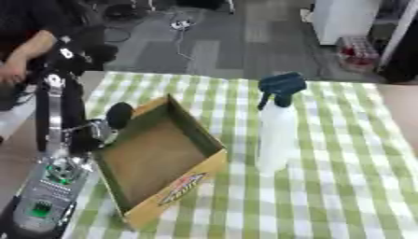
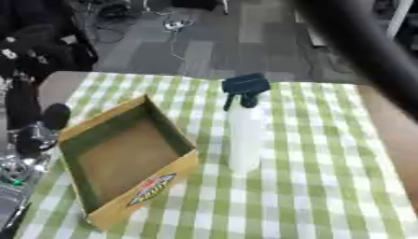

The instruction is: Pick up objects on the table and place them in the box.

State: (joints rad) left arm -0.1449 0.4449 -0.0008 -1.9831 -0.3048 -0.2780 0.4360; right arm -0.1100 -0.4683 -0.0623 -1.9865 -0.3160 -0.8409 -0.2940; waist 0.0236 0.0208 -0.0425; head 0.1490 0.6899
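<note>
Green-and-white checked cloth (image 1: 343, 186) across the desk. Brown cardboard box (image 1: 159, 161), tan inside, with a red, white and yellow label (image 1: 181, 188) on one wall. White spray bottle (image 1: 276, 135) with dark blue nozzle (image 1: 282, 85); black-and-silver arm (image 1: 55, 121) showing green lights; grey floor (image 1: 204, 42).

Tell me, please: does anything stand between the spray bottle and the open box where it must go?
Nothing visible does. The spray bottle stands upright on the checked tablecloth just to the right of the cardboard box. Only the box's own right wall lies between them, and the box looks empty inside.
</note>
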